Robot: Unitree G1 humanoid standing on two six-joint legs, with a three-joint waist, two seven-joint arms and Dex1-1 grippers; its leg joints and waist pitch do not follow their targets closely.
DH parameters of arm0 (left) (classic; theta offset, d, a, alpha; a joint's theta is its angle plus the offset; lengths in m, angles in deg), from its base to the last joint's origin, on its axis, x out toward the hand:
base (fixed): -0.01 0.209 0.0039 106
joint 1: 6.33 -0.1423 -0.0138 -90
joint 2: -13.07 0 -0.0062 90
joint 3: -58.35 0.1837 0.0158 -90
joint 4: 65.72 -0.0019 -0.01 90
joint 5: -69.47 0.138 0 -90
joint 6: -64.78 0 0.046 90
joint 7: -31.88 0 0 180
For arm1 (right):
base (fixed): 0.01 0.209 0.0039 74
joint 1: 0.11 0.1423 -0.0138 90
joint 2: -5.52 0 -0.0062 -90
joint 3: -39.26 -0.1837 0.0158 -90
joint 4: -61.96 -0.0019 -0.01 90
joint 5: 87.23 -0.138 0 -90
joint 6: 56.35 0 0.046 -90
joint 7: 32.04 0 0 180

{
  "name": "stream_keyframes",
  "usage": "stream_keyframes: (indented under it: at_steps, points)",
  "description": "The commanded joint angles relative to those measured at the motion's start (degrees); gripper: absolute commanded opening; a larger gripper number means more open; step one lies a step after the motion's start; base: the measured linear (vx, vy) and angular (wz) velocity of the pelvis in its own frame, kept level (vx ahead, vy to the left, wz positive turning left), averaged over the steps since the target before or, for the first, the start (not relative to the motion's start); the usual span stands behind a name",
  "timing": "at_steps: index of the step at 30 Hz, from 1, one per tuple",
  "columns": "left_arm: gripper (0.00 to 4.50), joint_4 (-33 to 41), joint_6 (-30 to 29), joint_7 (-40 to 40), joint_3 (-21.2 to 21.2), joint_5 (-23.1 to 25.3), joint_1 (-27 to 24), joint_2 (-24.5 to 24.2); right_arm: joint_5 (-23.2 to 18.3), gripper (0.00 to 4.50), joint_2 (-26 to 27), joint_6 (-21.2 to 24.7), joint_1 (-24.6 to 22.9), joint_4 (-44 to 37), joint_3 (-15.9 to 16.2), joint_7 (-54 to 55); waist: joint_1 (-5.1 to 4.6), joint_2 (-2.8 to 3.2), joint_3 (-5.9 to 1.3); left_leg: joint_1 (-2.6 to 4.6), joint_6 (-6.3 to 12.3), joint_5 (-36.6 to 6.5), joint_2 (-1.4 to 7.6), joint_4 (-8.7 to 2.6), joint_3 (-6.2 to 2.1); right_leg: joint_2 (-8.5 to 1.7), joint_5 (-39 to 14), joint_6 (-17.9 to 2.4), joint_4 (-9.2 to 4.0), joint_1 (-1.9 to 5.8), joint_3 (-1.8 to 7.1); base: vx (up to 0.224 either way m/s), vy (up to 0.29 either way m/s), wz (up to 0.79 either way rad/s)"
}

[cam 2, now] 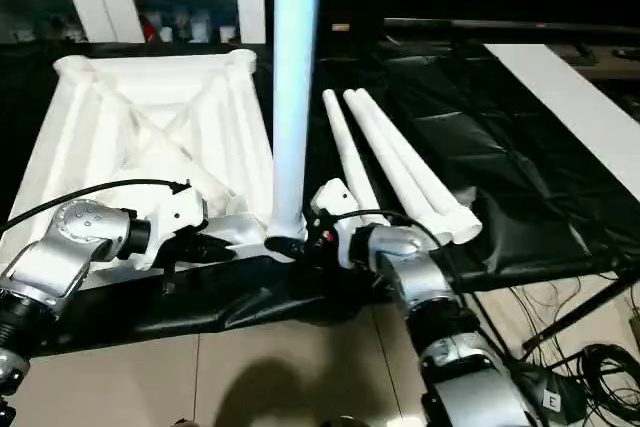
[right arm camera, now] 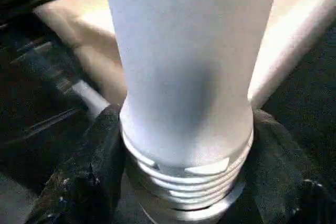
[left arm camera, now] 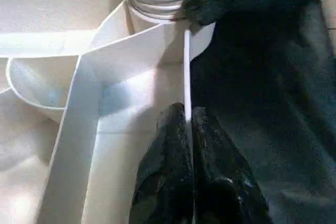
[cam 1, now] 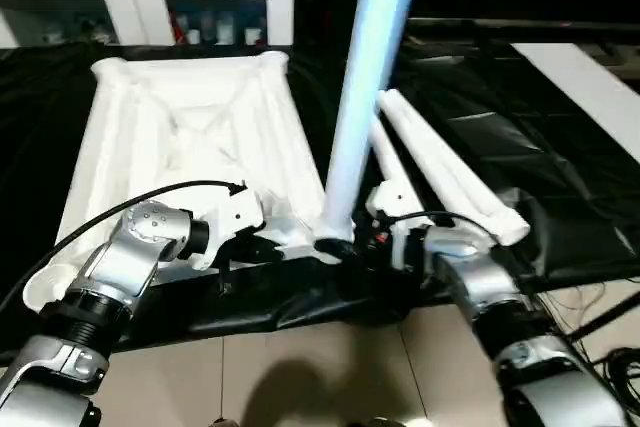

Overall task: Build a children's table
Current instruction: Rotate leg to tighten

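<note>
1 leg point(cam 1: 365, 97) upright at near corner socket of upturned table top point(cam 1: 190, 127) on black-draped desk point(cam 1: 560, 177), threaded end clasped between right gripper point(right arm camera: 184, 182) fingers. Left gripper point(left arm camera: 188, 129) fingers clenched on top's rim. 3 spare legs point(cam 2: 400, 162) lying alongside.

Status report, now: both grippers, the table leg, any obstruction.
Left gripper shut on tabletop rim. Right gripper around upright leg at threaded base, over corner socket. Three legs lying beside. Nothing blocking.
</note>
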Motion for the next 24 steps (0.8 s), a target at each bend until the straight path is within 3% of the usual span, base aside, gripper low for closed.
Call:
stream_keyframes:
  at_steps: [1, 4, 5, 10, 12, 16, 18, 21, 24]
  points:
    - [0.0, -2.1, -3.4, -6.5, 0.5, 1.8, 1.4, 3.5, 0.6, 2.76, 1.4, 2.5, 0.9, 6.4, -4.0, 15.1, -0.15, 0.79, -3.1, 1.07, -2.24, -18.3, 1.63, -4.2, -1.19, -3.75, -23.0, -10.6, -4.89, 2.17, 2.77, 0.0, 0.0, 0.0]
    - [0.0, -3.7, -5.9, -12.0, -0.2, 2.3, 3.0, 7.1, -0.4, 2.76, 3.7, 3.3, 2.2, 9.2, -6.1, 23.3, -0.22, 0.6, -2.89, 1.2, -2.24, -21.0, 1.5, -4.19, -1.38, -3.91, -29.3, -7.8, -5.86, 1.89, 2.56, 0.0, 0.0, 0.0]
    - [0.0, -4.6, -7.6, -15.8, -0.8, 2.6, 4.1, 9.7, -1.5, 2.76, 5.5, 3.6, 3.2, 11.1, -7.8, 28.4, -0.16, 0.65, -2.82, 1.8, -2.29, -22.6, 1.27, -4.06, -1.45, -3.72, -32.0, -6.7, -6.34, 1.41, 2.34, 0.0, 0.0, 0.0]
    - [0.0, -6.0, -9.0, -22.7, -0.6, 3.9, 5.9, 14.5, -2.6, 2.75, 9.0, 3.5, 5.5, 13.8, -9.2, 34.7, -0.17, 0.52, -2.92, 2.12, -1.9, -25.3, 1.14, -4.0, -1.78, -3.63, -34.1, -4.4, -7.02, 1.01, 1.74, 0.0, 0.0, 0.0]
    - [0.0, -5.9, -8.7, -23.4, 0.0, 4.6, 5.8, 15.3, -1.6, 2.75, 9.7, 3.2, 6.3, 14.6, -8.5, 35.3, -0.23, 0.4, -3.0, 1.65, -1.48, -25.0, 1.13, -4.18, -1.85, -3.66, -33.5, -4.2, -6.95, 1.3, 1.73, 0.0, 0.0, 0.0]
    - [0.0, -4.8, -8.5, -22.8, 0.7, 5.0, 4.9, 15.3, -3.1, 2.75, 11.4, 1.2, 7.4, 14.5, -9.2, 28.9, -0.15, 0.56, -3.06, 1.55, -1.05, -24.6, 1.31, -4.4, -1.78, -3.76, -30.8, -5.0, -6.81, 1.3, 1.87, 0.0, 0.0, 0.0]
    - [0.0, -4.5, -8.3, -22.4, 0.6, 5.0, 4.6, 14.7, -3.4, 3.31, 11.6, -0.1, 7.4, 13.9, -9.5, 26.9, -0.14, 0.58, -3.18, 1.22, -0.94, -24.2, 1.41, -4.59, -1.85, -3.82, -29.1, -5.6, -6.56, 1.63, 1.94, 0.0, 0.0, 0.0]
    - [0.0, -4.0, -7.3, -20.8, 0.6, 4.8, 4.2, 13.4, -3.0, 3.52, 11.2, -1.8, 7.1, 12.7, -9.1, 23.9, -0.08, 0.5, -3.22, 1.21, -0.33, -23.7, 1.42, -4.51, -1.61, -3.83, -27.2, -6.7, -6.41, 1.55, 2.13, 0.0, 0.0, 0.0]
    - [0.0, -3.0, -6.7, -18.5, 0.1, 4.4, 3.2, 11.1, -1.8, 3.91, 8.9, -2.2, 6.6, 10.7, -7.7, 22.6, -0.1, 0.42, -3.33, 0.56, -0.08, -20.8, 1.47, -4.65, -1.62, -3.99, -25.4, -7.3, -6.03, 2.16, 2.23, 0.0, 0.0, 0.0]
